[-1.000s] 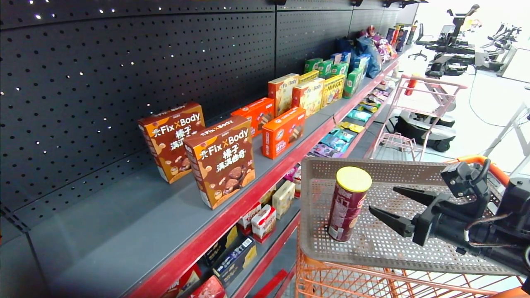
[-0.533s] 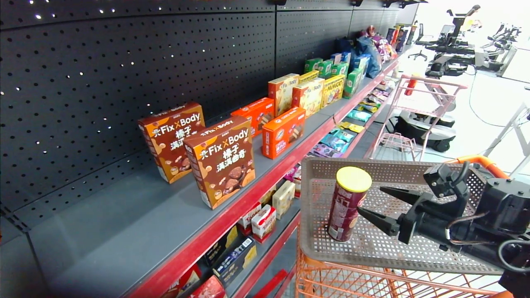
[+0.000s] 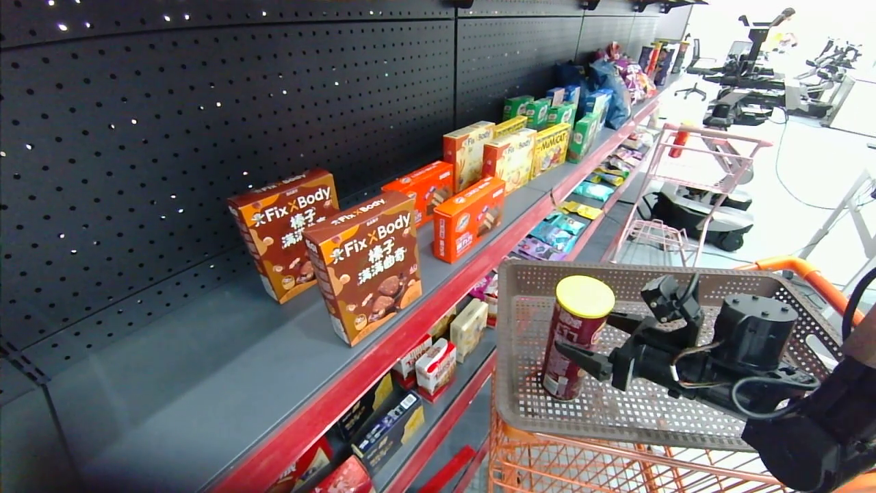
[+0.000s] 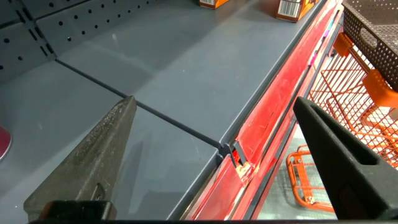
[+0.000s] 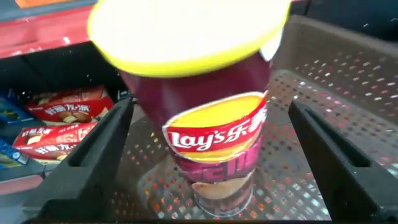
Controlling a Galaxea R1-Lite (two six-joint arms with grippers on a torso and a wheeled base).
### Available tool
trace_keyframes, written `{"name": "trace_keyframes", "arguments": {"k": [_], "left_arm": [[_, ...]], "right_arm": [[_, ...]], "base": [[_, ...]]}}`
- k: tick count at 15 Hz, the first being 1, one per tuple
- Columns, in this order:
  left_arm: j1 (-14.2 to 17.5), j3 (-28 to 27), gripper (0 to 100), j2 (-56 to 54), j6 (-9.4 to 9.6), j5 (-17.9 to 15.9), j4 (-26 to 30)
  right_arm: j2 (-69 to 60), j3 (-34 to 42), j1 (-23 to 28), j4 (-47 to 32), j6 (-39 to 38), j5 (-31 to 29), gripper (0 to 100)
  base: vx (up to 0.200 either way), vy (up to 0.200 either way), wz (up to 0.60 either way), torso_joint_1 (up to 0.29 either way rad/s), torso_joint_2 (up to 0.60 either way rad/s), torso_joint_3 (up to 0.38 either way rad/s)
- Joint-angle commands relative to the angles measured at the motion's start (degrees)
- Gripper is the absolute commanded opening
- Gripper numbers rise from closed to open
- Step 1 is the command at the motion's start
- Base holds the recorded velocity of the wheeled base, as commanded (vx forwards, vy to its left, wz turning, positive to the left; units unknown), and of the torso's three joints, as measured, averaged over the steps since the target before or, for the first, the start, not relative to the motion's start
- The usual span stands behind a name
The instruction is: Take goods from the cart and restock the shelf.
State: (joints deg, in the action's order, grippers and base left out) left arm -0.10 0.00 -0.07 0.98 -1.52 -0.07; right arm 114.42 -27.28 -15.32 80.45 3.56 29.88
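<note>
Right wrist view: can upright between our open right fingers.
We see the can standing in the cart, long axis vertical. The right gripper straddles its body with a gap on each side. Our left gripper, also open, hangs over the shelf, well apart from it.

Between our right gripper's fingers, the can's lid is blurred and cut off at the edge. From the head view, the can hides the farther fingertip. Our left gripper's fingers run out of frame.
</note>
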Motion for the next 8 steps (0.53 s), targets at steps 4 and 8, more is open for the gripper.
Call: {"name": "trace_keyframes", "arguments": {"k": [4,8], "left_arm": [[0.0,0.0,100,0.1,-0.01,0.0,0.0],[0.0,0.0,100,0.1,-0.01,0.0,0.0]], "right_arm": [[4.8,-4.4,-1.0,-0.1,0.0,2.2,100],[6.7,-6.5,-0.8,0.0,0.2,2.9,100]], "base": [[0.0,0.0,0.0,0.0,0.0,0.0],[0.0,0.0,0.0,0.0,0.0,0.0]]}}
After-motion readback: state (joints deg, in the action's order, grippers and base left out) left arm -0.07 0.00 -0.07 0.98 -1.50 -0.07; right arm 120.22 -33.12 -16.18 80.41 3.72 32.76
